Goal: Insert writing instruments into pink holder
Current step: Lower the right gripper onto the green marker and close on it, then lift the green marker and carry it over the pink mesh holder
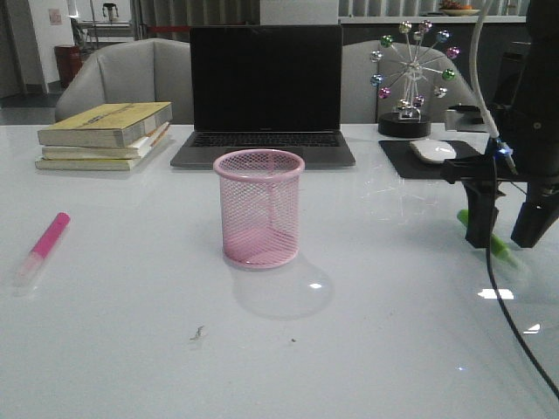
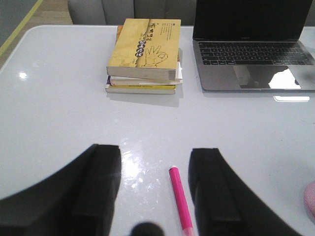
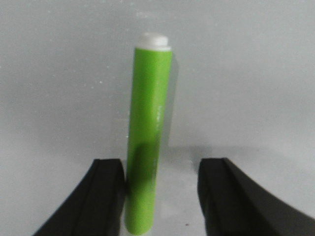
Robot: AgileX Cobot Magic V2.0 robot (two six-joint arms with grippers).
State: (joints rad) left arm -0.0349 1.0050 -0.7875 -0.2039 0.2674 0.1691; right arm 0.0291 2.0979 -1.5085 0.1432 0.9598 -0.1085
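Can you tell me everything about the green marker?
The green marker is a thick, bright green tube that looks like smooth plastic, with a pale whitish end. It lies flat on the white table, on the robot's right side, away from the pink holder. The right gripper is down over it with its black fingers open on either side. One finger sits right against the marker; the other is apart from it. It is not lifted yet.

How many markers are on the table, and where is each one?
2. The pink marker lies on the table's left side, left of the pink holder. The green marker lies on the right, between the open fingers of the right gripper. The holder looks empty.
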